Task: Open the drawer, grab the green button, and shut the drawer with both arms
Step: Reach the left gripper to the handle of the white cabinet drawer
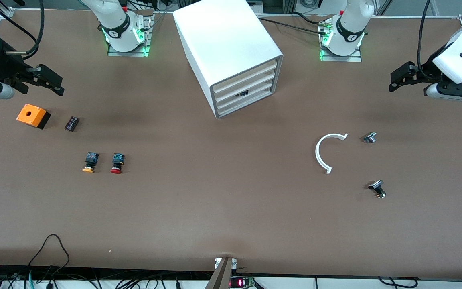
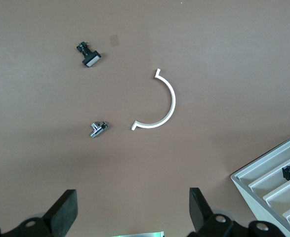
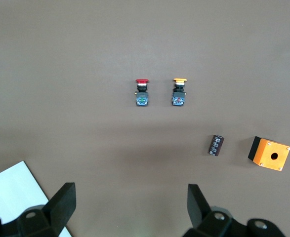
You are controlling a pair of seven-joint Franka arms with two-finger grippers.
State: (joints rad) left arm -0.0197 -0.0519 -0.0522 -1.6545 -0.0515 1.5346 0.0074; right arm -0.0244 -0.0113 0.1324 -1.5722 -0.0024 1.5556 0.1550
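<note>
A white cabinet (image 1: 227, 52) stands at the upper centre of the front view on the brown desk (image 1: 215, 208), its four tray drawers facing the lower right of the frame. All four look pushed in; the third drawer (image 1: 244, 94) from the top shows a small dark object at its front, too small to identify. The green button is not visible in any view.

The left end effector (image 1: 391, 82) hangs at the right edge of the front view, fingers (image 2: 65, 212) spread apart and holding nothing. Below it lie a white curved plastic strip (image 1: 324, 151), a small metal part (image 1: 369, 137) and a black-headed part (image 1: 377, 188).

The right end effector (image 1: 58, 86) hangs at the left edge, also spread wide and empty. Near it sit an orange box (image 1: 33, 115) with a round hole, a small black block (image 1: 71, 123), a yellow-capped push button (image 1: 90, 162) and a red-capped push button (image 1: 117, 163).

No readable writing shows on any object.
</note>
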